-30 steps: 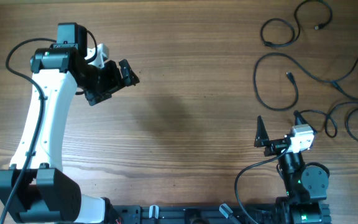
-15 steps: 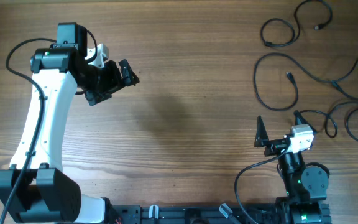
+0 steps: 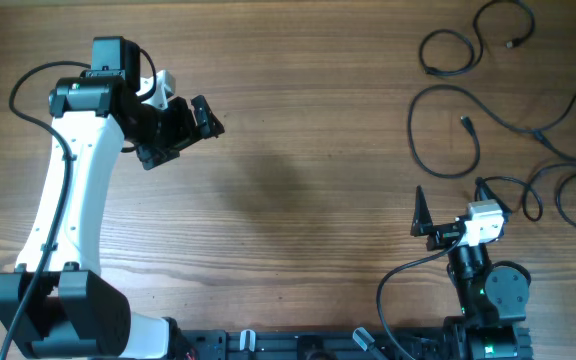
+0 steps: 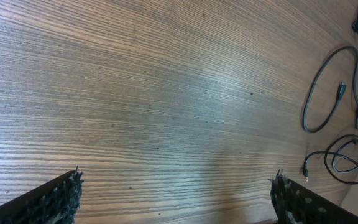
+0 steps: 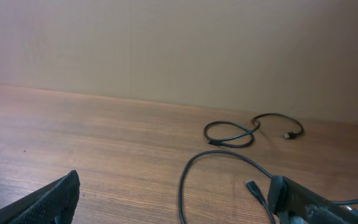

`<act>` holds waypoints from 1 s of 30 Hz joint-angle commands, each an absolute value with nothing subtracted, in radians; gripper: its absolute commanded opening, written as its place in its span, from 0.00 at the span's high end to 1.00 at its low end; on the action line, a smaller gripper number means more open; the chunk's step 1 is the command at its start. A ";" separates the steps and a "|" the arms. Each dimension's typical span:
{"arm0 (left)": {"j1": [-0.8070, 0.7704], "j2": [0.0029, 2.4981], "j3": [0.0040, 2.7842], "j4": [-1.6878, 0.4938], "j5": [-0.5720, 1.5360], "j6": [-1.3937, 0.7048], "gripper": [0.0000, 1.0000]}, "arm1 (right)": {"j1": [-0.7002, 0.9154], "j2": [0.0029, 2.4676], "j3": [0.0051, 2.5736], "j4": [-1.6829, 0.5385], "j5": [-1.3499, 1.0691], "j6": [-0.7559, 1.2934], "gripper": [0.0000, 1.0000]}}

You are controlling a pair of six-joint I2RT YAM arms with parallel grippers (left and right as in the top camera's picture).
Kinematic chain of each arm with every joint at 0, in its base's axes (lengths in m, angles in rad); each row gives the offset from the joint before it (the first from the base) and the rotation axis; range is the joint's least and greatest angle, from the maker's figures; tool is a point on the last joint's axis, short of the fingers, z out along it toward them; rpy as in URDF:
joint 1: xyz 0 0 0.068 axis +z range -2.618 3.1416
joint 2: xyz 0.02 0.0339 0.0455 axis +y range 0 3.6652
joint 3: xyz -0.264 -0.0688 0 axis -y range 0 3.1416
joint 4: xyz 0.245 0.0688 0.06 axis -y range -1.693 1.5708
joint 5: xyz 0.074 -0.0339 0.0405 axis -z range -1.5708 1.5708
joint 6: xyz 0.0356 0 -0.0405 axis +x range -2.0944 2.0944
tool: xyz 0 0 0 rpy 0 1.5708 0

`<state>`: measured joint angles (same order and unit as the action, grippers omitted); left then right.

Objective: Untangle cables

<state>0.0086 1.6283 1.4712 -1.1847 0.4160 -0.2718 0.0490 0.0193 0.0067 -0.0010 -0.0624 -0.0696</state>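
Several thin black cables lie loose and apart at the table's right: one curls at the far right top (image 3: pixel 473 40), one forms a large loop (image 3: pixel 438 130) with a plug end inside, and others (image 3: pixel 558 175) snake near the right edge. The loop also shows in the left wrist view (image 4: pixel 328 87) and the right wrist view (image 5: pixel 229 168); the far cable also shows in the right wrist view (image 5: pixel 253 130). My left gripper (image 3: pixel 203 120) is open and empty, high over bare wood at the left. My right gripper (image 3: pixel 448 205) is open and empty, just in front of the loop.
The wooden table (image 3: pixel 298 200) spans the whole view. A plain beige wall (image 5: pixel 179 43) stands behind the table. The arm bases and their thick black leads (image 3: pixel 398 290) sit at the near edge.
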 commanded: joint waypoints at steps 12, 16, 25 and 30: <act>0.015 1.620 1.483 -1.184 0.410 -0.276 0.00 | 0.044 0.004 0.006 0.001 -0.041 -0.128 0.00; 0.015 1.620 1.483 -1.184 0.410 -0.276 0.00 | 0.044 0.004 0.006 0.001 -0.041 -0.129 0.00; 0.015 1.620 1.483 -1.187 0.369 -0.276 0.00 | 0.044 0.004 0.006 0.001 -0.041 -0.129 0.00; 0.015 1.620 1.483 -1.193 0.366 -0.276 0.00 | 0.044 0.004 0.006 0.001 -0.041 -0.128 0.00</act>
